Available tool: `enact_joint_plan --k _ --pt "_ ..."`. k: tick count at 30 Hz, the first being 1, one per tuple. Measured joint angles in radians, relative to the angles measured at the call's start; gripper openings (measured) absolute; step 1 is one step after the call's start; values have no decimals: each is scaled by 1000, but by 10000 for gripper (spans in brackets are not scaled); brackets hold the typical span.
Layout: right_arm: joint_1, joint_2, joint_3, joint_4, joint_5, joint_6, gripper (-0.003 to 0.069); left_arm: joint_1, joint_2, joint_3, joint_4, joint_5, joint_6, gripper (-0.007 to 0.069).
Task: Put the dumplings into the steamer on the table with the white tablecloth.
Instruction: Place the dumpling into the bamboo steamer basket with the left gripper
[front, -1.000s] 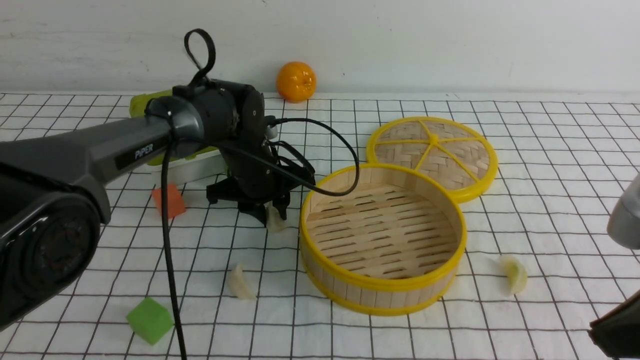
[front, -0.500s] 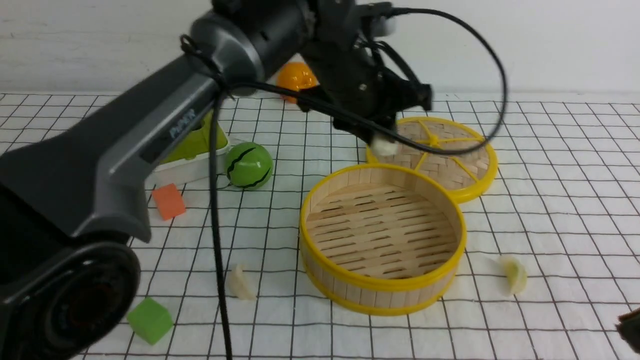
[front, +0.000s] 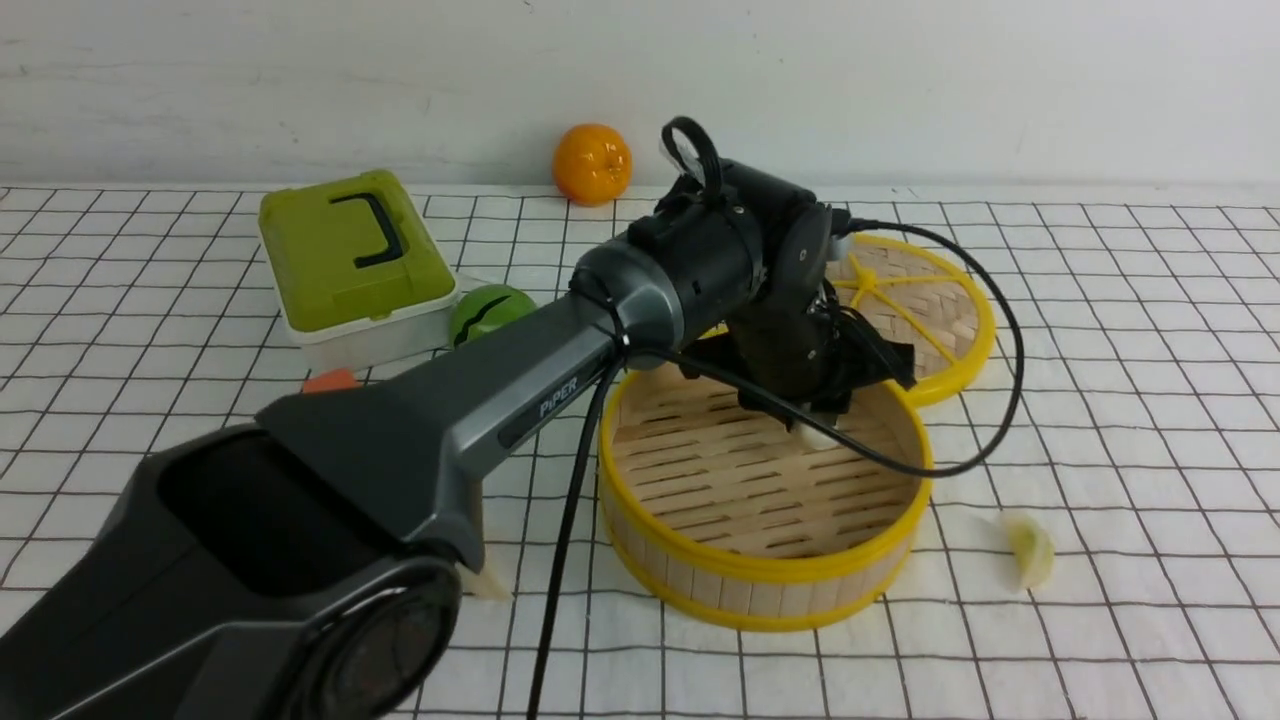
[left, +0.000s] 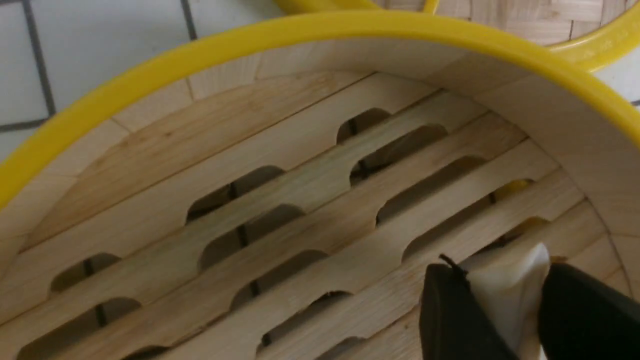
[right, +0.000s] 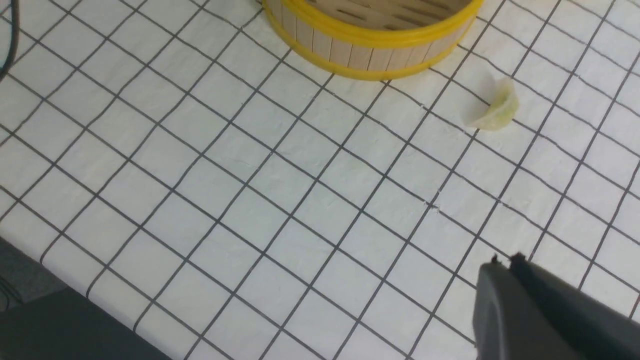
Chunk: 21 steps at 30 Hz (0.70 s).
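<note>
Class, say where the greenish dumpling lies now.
In the front view, the greenish dumpling lies on the white tablecloth, right of the steamer, not touching it.

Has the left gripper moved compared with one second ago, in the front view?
Yes. The left gripper, shut on a dumpling, went from the white tablecloth left of the steamer to inside its rim, at the far right part.

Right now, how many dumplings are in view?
3 dumplings: one in the left gripper, over the steamer floor; one greenish on the cloth right of the steamer; one left of it, mostly hidden behind the left arm. Others could be behind it.
</note>
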Motion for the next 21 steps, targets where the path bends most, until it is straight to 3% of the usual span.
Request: enact_joint_plan --k 4,13,19,21 --pt "0 -8 0 -4 0 3 21 0 19 0 0 5 -2 228" --pt "0 -9 0 -7 0 3 28 0 -5 0 10 116 -4 410" --pt "0 -9 0 -9 0 3 34 0 -161 0 65 232 38 428" --pt "0 -9 0 -9 0 3 38 0 -263 3 137 296 79 428"
